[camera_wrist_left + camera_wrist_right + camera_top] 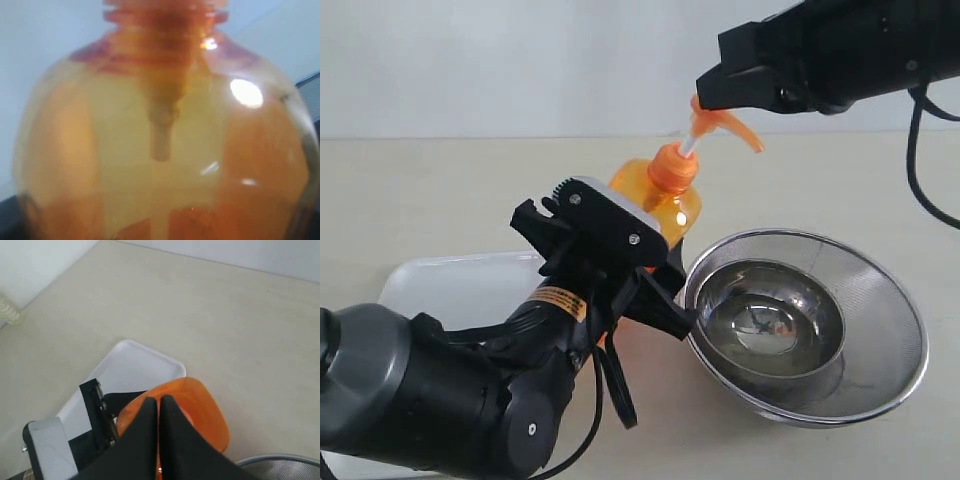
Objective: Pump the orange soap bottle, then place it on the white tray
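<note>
The orange soap bottle (pixel 665 200) leans toward the steel bowl, held off the table by my left gripper (pixel 620 265), which is shut around its body. The clear-orange bottle (pixel 160 150) fills the left wrist view, and its inner tube shows through the plastic. My right gripper (pixel 705 100) comes in from the upper right, shut, with its tips resting on the orange pump head (pixel 725 122). In the right wrist view its closed fingertips (pixel 150 407) sit over the bottle (pixel 200 410). The white tray (pixel 450 285) lies flat at the left, partly hidden under my left arm.
A round steel mesh bowl (pixel 810 330) stands on the table just right of the bottle, its rim (pixel 285 467) showing in the right wrist view. The tray's corner (pixel 135 365) lies beyond the bottle there. Beige tabletop runs back to a pale wall.
</note>
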You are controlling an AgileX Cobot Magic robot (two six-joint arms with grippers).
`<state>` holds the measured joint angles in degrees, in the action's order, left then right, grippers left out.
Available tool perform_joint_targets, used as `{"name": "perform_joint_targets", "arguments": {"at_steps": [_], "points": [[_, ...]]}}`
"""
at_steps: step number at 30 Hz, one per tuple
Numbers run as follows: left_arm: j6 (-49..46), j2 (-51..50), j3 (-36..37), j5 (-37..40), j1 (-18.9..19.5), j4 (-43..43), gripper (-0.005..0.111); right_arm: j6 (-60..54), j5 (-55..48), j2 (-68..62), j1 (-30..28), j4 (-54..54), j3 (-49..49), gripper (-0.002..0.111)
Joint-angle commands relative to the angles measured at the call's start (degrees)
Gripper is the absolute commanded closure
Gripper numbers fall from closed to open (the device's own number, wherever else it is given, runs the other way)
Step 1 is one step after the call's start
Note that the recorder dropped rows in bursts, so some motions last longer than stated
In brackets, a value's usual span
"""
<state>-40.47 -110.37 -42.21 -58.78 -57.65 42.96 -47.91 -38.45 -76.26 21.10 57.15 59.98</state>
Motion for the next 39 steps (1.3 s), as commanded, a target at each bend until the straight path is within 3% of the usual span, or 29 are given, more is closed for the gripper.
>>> {"name": "perform_joint_targets", "arguments": {"at_steps": [1,39], "points": [[-0.4,1.1,-0.7,-3.3,-0.1,-2.1,0.102,0.3,-4.3,-1.1,0.0,-3.0,-0.5,0.108],[-0.2,1.1,-1.2,-2.6,-0.1,-3.2,0.102,5.4,-7.0,-1.0,0.0,-7.0,-3.9,0.108]]}}
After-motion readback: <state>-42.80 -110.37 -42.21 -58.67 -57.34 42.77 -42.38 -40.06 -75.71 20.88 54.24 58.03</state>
